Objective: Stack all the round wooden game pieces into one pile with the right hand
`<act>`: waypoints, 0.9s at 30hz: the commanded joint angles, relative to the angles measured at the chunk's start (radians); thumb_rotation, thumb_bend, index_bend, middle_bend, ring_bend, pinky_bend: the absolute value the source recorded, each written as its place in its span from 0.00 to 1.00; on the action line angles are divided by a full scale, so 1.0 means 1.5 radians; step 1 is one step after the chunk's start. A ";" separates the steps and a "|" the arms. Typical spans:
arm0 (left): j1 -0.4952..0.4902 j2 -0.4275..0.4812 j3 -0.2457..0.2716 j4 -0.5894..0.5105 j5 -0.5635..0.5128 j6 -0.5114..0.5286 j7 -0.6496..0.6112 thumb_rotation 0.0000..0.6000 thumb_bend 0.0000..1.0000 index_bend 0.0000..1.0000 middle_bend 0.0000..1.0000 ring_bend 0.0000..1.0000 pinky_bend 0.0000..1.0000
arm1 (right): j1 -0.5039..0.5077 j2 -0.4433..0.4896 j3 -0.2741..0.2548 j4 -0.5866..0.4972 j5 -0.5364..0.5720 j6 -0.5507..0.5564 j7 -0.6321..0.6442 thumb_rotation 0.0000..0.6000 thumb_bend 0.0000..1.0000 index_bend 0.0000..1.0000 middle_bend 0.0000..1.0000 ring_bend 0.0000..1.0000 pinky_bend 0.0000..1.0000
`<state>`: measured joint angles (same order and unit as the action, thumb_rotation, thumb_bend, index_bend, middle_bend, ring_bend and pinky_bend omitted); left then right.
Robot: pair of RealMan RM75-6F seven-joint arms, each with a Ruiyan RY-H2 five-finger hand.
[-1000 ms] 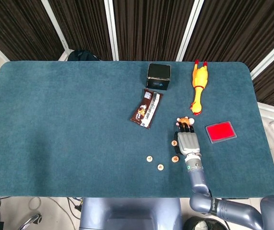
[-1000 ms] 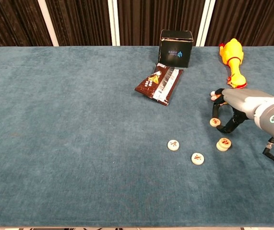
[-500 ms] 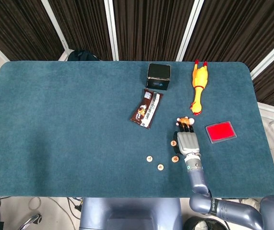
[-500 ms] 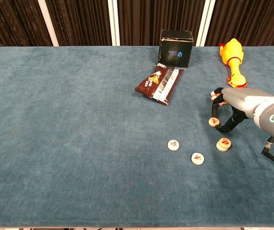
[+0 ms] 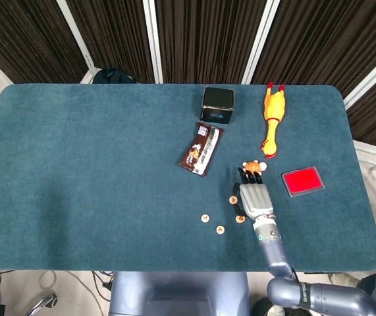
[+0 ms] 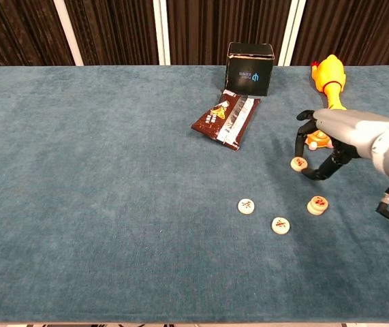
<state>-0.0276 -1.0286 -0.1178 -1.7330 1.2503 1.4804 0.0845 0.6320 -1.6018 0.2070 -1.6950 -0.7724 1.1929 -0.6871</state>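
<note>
Wooden piece (image 6: pixel 298 163) | pinched at right hand (image 6: pixel 330 139) fingers (image 6: pixel 299 139) tips | above table (image 6: pixel 112 170), near 2-piece pile (image 6: pixel 317 204)

Round wooden pieces (image 6: pixel 246 206): two loose, one stacked pair, one pinched.

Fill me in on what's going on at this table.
The robot's right hand pinches one round wooden piece in its fingertips, lifted just off the blue table. A short pile of pieces sits close by, toward the near edge, and two single pieces lie flat further left, not yet stacked. A snack packet, black box and rubber chicken lie untouched farther back. The left hand is not in view.
</note>
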 commanded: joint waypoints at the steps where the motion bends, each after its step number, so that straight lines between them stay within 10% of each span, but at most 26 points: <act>1: 0.000 0.000 0.000 -0.001 -0.002 -0.001 0.001 1.00 0.19 0.12 0.00 0.00 0.05 | -0.021 0.023 -0.031 -0.041 -0.027 0.019 0.005 1.00 0.42 0.52 0.00 0.00 0.00; 27: -0.001 0.000 -0.001 0.000 -0.003 0.001 0.005 1.00 0.19 0.12 0.00 0.00 0.05 | -0.056 0.017 -0.080 -0.036 -0.061 0.034 0.016 1.00 0.42 0.52 0.00 0.00 0.00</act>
<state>-0.0287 -1.0291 -0.1190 -1.7335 1.2454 1.4813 0.0918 0.5482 -1.5762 0.0870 -1.7490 -0.8647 1.2432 -0.6631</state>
